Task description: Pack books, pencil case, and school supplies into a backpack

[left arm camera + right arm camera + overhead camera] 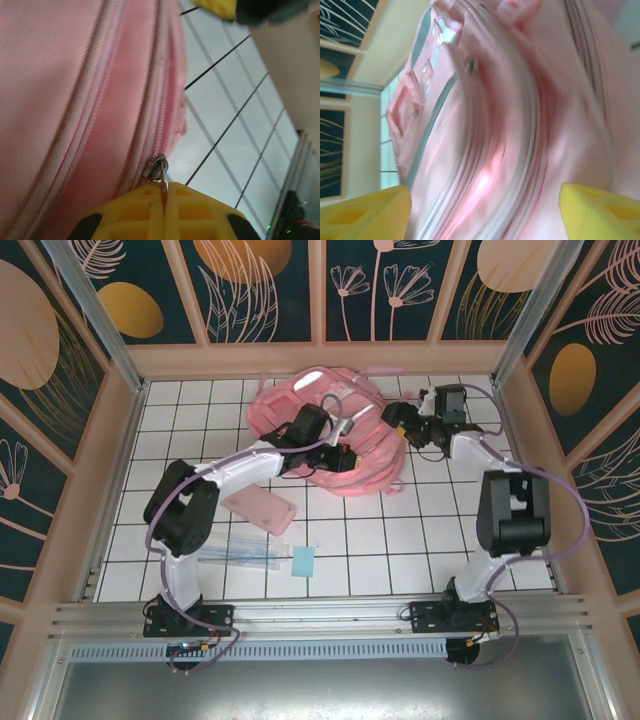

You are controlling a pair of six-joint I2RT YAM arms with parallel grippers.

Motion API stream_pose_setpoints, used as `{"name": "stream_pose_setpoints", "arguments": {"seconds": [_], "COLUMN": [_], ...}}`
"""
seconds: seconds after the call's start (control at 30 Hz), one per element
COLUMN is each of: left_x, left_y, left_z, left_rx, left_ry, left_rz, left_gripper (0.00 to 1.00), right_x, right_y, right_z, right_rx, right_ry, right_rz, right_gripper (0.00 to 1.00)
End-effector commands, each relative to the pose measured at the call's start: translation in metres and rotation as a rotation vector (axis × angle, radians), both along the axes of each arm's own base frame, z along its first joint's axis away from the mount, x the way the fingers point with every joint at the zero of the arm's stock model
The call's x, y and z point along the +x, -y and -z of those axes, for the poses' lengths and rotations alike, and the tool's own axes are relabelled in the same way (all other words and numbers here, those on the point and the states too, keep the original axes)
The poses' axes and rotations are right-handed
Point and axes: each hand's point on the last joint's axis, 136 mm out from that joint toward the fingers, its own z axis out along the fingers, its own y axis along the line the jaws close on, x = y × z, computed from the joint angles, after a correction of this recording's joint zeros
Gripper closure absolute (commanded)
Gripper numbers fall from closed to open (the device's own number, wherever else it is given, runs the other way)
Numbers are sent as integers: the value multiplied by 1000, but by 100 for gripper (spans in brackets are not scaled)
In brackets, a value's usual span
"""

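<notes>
The pink backpack (345, 465) lies at the back middle of the tiled table. My left gripper (340, 436) rests on it, shut on the small metal zipper pull (160, 169), which is pinched between the yellow fingertips (145, 210). My right gripper (398, 423) is at the backpack's right side. Its yellow fingers (362, 212) stand wide apart, open, with blurred pink fabric (510, 125) close in front and nothing gripped. The pale pink pencil case (260, 508) lies in front of the backpack. The school supplies, a clear packet (245, 552) and a light-blue pad (303, 561), lie nearer the front. The books are out of view.
Wooden walls (120, 430) and metal posts (95, 310) fence the table on three sides. An aluminium rail (320, 615) runs along the near edge by both arm bases. Bare white tiles (420, 540) stretch across the right front.
</notes>
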Motion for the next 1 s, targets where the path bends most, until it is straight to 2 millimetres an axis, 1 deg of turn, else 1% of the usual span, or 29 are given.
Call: {"name": "stream_pose_setpoints", "arguments": {"seconds": [0.0,0.03,0.1,0.17,0.27,0.37,0.4,0.43,0.47,0.5,0.53,0.57,0.6,0.67,0.73,0.77,0.83,0.9,0.97], "left_x": [20,21,21,17,9,0,-3,-6,-7,-9,-10,-10,-8,-4,3,5,12,22,38], "left_y": [36,40,45,45,39,31,29,26,25,22,18,14,5,-19,-61,-81,-126,-158,-178], "left_z": [-66,-68,-70,-70,-68,-64,-63,-62,-61,-58,-53,-48,-41,-16,21,36,61,70,70], "left_rx": [-196,-202,-207,-201,-184,-166,-164,-161,-156,-147,-123,-95,-50,59,171,205,272,343,419], "left_ry": [85,88,89,88,90,82,81,78,77,75,77,83,95,85,25,-9,-59,-39,20], "left_rz": [32,40,52,61,71,72,73,73,73,72,63,53,29,-32,-123,-161,-253,-326,-387], "left_gripper": [100,100,100,100,100,100,100,100,100,100,100,100,100,100,100,100,100,100,100], "right_x": [-32,-40,-50,-52,-40,-23,-17,-12,-9,-5,-3,-2,-2,-2,-2,-1,-1,-1,-2], "right_y": [1,-1,-4,-9,-21,-44,-53,-60,-64,-63,-58,-52,-43,-25,-11,-7,-4,-6,-7], "right_z": [-27,-29,-26,-20,-8,-1,2,3,5,11,16,18,17,15,7,3,-2,-4,-5], "right_rx": [51,72,110,125,166,207,204,202,198,181,171,173,183,185,178,173,156,149,154], "right_ry": [2,-2,-22,-28,-35,-43,-48,-40,-37,-52,-61,-59,-49,-31,-8,0,8,7,6], "right_rz": [55,59,71,79,64,13,-2,-15,-19,-7,13,34,65,115,146,154,150,134,123], "right_gripper": [21,21,21,21,21,24,27,38,55,83,100,100,100,100,100,100,100,100,100]}}
